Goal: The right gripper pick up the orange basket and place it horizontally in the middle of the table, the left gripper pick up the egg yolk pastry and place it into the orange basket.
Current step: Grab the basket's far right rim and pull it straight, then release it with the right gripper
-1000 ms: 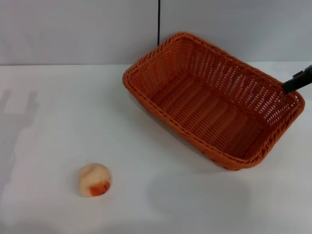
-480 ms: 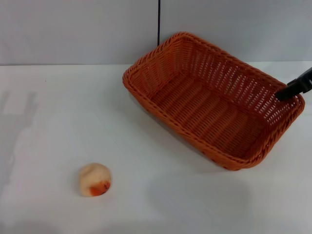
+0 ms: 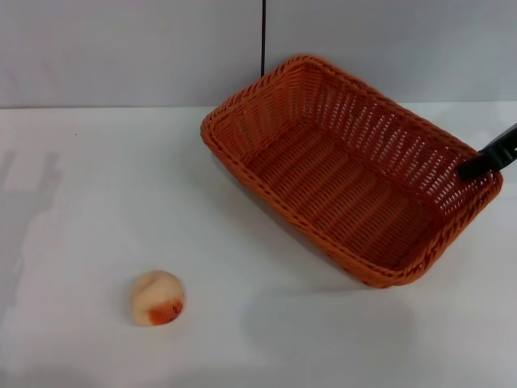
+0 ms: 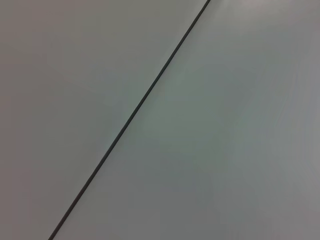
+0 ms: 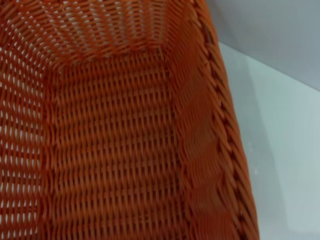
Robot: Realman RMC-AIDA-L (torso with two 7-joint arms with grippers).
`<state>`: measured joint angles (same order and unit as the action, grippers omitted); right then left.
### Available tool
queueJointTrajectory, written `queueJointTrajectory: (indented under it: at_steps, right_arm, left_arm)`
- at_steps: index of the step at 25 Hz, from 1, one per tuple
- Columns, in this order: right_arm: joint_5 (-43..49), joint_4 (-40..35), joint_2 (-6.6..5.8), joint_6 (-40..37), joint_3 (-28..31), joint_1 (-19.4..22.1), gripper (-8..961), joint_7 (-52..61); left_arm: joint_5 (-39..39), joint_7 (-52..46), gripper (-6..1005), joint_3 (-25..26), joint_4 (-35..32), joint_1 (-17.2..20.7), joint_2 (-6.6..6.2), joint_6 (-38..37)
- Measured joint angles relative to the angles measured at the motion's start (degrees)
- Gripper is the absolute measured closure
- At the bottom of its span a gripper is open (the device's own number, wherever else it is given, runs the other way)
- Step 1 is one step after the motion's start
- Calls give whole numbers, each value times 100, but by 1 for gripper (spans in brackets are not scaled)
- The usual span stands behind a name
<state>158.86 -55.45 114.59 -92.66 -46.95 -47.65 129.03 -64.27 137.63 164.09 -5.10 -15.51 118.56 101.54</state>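
Note:
The orange basket [image 3: 347, 174] lies askew at the back right of the white table [image 3: 97, 186], with a shadow under its near-left side. My right gripper [image 3: 478, 165] shows only as a dark tip at the basket's right rim, and it is still closing on that rim. The right wrist view looks down into the woven basket [image 5: 115, 150], which holds nothing. The egg yolk pastry [image 3: 157, 297], pale with an orange-red blotch, sits alone near the front left. My left gripper is out of view.
A grey wall with a dark vertical seam [image 3: 263, 36] runs behind the table. The left wrist view shows only that wall and its seam [image 4: 135, 110]. Bare tabletop [image 5: 280, 150] lies beside the basket's long side.
The right gripper tip slid down onto the basket's right rim. In the last half second the basket shifted slightly to the left. The pastry has not moved.

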Motion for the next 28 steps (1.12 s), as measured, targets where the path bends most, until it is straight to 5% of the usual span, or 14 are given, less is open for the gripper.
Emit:
queueJointTrajectory:
  at_steps: [2, 14, 28]
  right_arm:
    - [-4, -12, 1, 1, 13, 10, 707, 0]
    - [-604, -827, 218, -27, -17, 442, 751, -237]
    - [-2289, -900, -64, -396, 65, 947, 760, -478]
  left_arm:
    - [0, 0, 198, 0, 0, 0, 0, 0]
    - [-3, 0, 198, 4, 0, -22, 0, -53]
    - [21, 0, 198, 12, 17, -56, 0, -83]
